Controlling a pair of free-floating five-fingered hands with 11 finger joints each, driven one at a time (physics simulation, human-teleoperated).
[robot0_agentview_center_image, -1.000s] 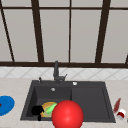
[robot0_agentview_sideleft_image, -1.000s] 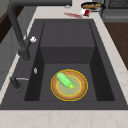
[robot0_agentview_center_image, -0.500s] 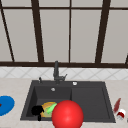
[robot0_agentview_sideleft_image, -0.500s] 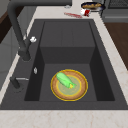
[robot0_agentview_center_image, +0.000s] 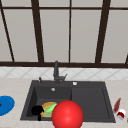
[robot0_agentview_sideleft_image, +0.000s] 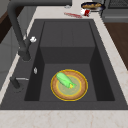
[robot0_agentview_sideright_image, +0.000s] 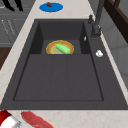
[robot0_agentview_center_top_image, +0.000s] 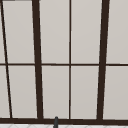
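Observation:
An orange-rimmed plate (robot0_agentview_sideleft_image: 75, 92) lies on the floor of the sink's left basin and carries a green vegetable (robot0_agentview_sideleft_image: 64, 79); both also show in the right side view as plate (robot0_agentview_sideright_image: 51, 47) and vegetable (robot0_agentview_sideright_image: 63, 48). In the front view my left hand (robot0_agentview_center_image: 37, 110) hovers at the basin's front left corner, beside the plate (robot0_agentview_center_image: 46, 107), holding nothing. Its dark fingers (robot0_agentview_sideright_image: 10, 5) hang straight, out in front of the counter edge. A big red ball (robot0_agentview_center_image: 67, 115) sits low in the centre, covering part of the plate.
A black faucet (robot0_agentview_center_image: 56, 72) stands behind the dark sink (robot0_agentview_center_image: 100, 100). A blue plate (robot0_agentview_sideright_image: 51, 7) with a small red item lies on the left counter. A red-and-white item (robot0_agentview_center_image: 121, 113) and a red strip (robot0_agentview_center_image: 116, 105) lie on the right counter. A window fills the back wall.

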